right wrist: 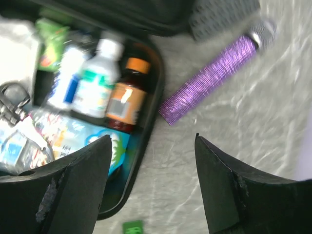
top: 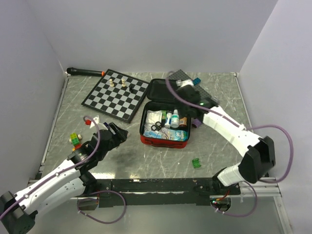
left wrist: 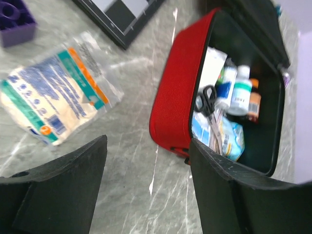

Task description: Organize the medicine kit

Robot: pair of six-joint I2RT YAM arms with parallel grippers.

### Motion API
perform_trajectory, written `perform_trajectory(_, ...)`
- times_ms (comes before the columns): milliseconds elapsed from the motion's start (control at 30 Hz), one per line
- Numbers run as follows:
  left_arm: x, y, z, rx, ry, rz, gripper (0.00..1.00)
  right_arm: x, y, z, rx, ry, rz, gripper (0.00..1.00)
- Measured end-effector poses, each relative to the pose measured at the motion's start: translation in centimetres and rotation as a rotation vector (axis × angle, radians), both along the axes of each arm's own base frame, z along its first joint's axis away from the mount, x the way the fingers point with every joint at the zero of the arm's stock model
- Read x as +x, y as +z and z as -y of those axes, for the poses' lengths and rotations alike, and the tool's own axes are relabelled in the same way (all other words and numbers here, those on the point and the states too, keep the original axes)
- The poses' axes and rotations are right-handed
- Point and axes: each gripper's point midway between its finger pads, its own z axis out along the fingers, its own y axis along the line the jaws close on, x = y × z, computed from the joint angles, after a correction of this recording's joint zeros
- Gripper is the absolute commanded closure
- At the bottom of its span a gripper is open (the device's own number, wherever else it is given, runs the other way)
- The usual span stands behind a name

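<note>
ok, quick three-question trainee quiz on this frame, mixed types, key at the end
1. True or false: the medicine kit is zipped shut.
2. Which lies on the table outside the kit? a) scissors b) gauze packet c) brown bottle
3. What does the right claw hold?
Key: 1 false, it lies open. 2 b; scissors and brown bottle sit inside. 3 nothing, jaws open.
</note>
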Motion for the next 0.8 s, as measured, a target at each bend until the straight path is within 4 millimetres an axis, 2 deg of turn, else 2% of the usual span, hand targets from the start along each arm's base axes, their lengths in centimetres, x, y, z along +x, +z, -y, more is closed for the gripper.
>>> perform_trajectory(67, 0.1, -0.5, 0.8, 0.007, -0.037, -0.017, 0.27, 0.3, -0.3, 1.9, 0.077, -0.088, -0.006, 0.28)
perform_trajectory(133, 0.1, -1.0, 1.4, 0.015, -0.066, -0.034, 0.27, 0.6, -1.1, 2.6, 0.138, -0.139, -0.030, 0.31)
perform_trajectory(267, 0.0, -1.8, 2.3, 0.024, -0.109, -0.058, 0.27, 1.0, -3.3, 2.0, 0.212, -0.179, -0.110, 0.43)
perform_trajectory(333, -0.2, -2.1, 2.6, 0.024, -0.127, -0.072, 0.27, 1.0, -4.6, 1.6, 0.234, -0.188, -0.153, 0.53)
perform_trajectory(400, -0.3, -2.2, 3.0, 0.018, -0.145, -0.078, 0.27, 1.0, -5.4, 1.2, 0.256, -0.194, -0.184, 0.57)
perform_trajectory(667, -0.4, -2.3, 4.2, 0.010, -0.205, -0.083, 0.26, -0.6, -8.5, 1.1, 0.284, -0.223, -0.249, 0.60)
perform_trajectory(800, -0.5, -2.5, 4.6, 0.015, -0.231, -0.086, 0.24, -1.2, -9.1, 1.3, 0.314, -0.236, -0.236, 0.50)
